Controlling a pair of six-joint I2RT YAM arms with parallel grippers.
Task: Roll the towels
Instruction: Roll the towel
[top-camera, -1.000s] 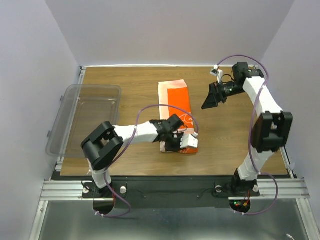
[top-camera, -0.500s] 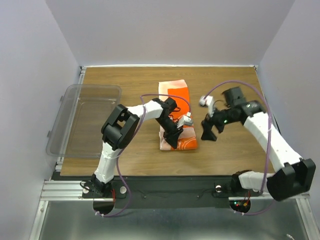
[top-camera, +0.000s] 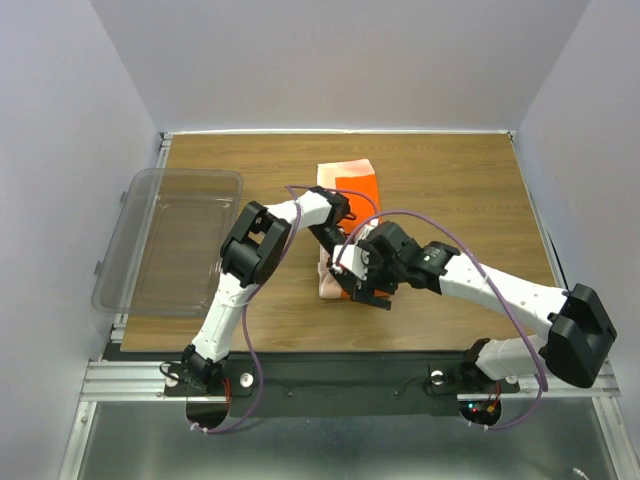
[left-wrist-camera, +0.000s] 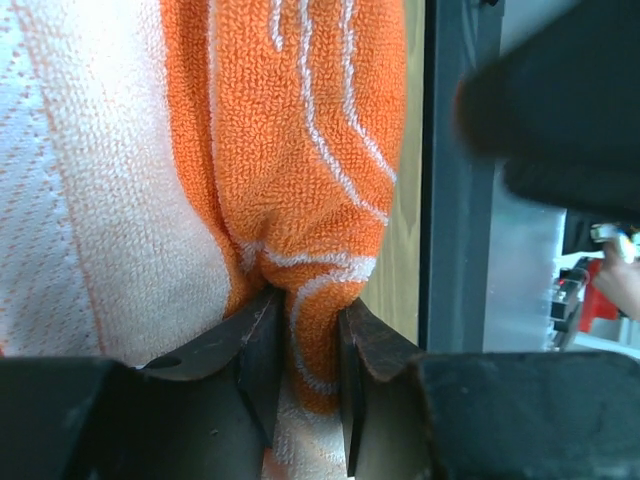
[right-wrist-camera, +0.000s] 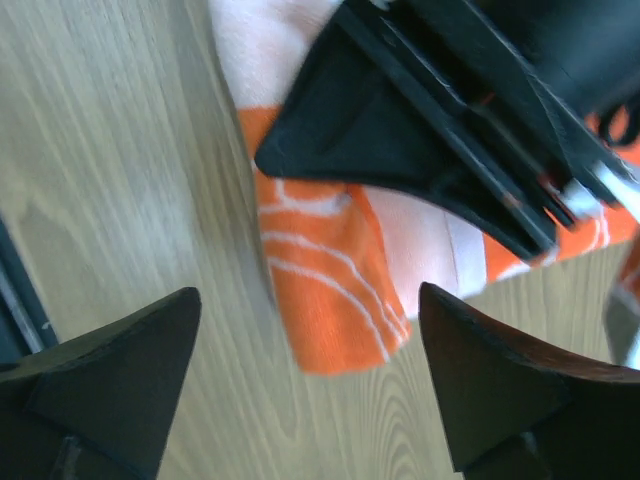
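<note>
I have my left gripper (left-wrist-camera: 305, 335) pinching a fold at the near end of the towel (top-camera: 352, 188), which lies mid-table (top-camera: 470, 190) with only that end bunched and the far stretch flat, while my right gripper (right-wrist-camera: 308, 300) hangs wide open over its corner, so I judge most of the rolling is left.
</note>
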